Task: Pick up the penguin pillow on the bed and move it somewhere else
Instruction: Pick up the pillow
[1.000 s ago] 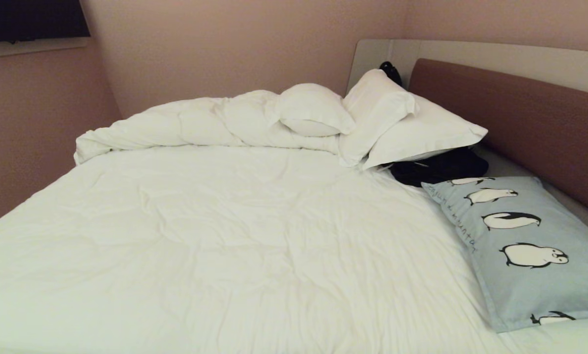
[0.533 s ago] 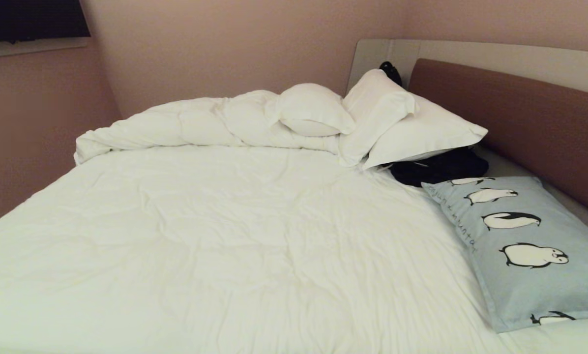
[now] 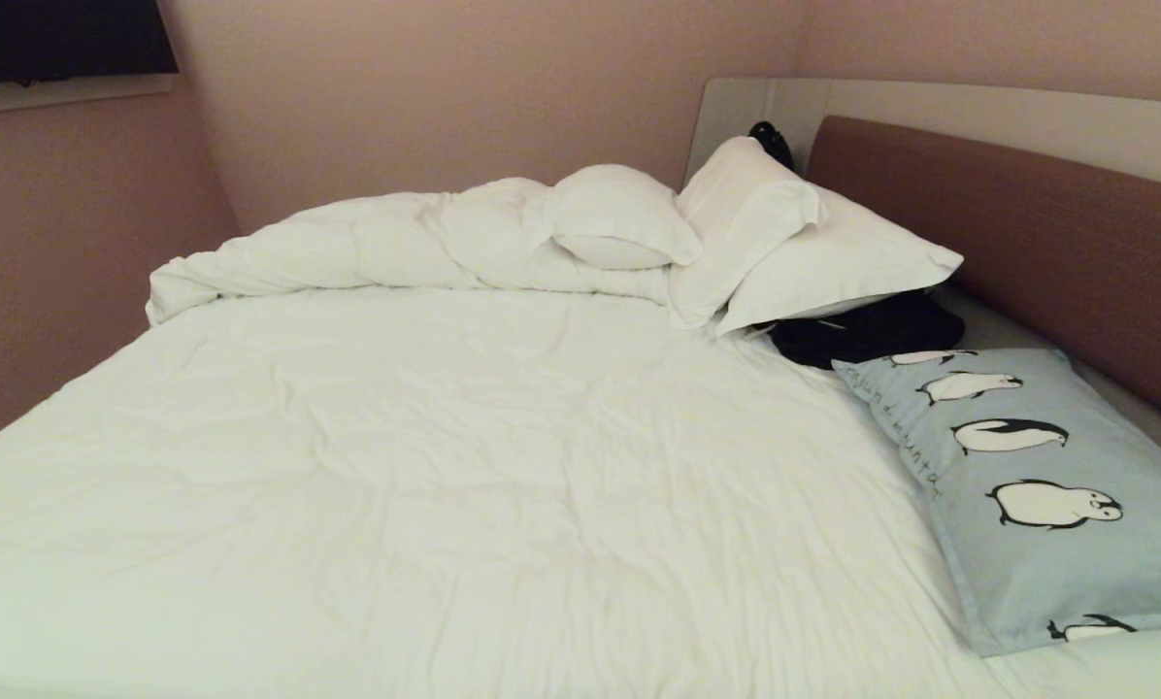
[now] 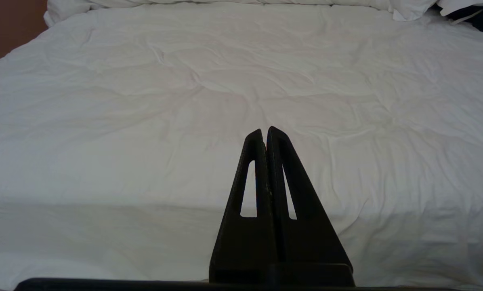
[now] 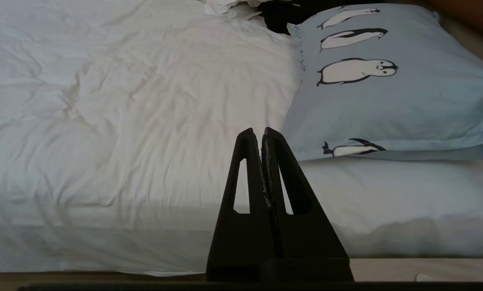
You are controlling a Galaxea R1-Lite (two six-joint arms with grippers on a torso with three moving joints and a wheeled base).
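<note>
The penguin pillow [image 5: 391,93] lies flat on the bed [image 3: 503,466] by the brown headboard [image 3: 1027,233], just beyond and to the outer side of the right gripper [image 5: 261,131], whose fingers [image 5: 278,161] are pressed together, holding nothing. The left gripper [image 4: 264,130], fingers likewise closed and empty, faces bare white sheet.

A bedroom: a bed [image 3: 445,466] with white pillows [image 3: 813,252], duvet [image 3: 396,238] and padded headboard [image 3: 1027,243].

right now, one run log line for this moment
stage: not begun | penguin pillow: on bed by headboard | left gripper: shut, empty | right gripper: shut, empty
</note>
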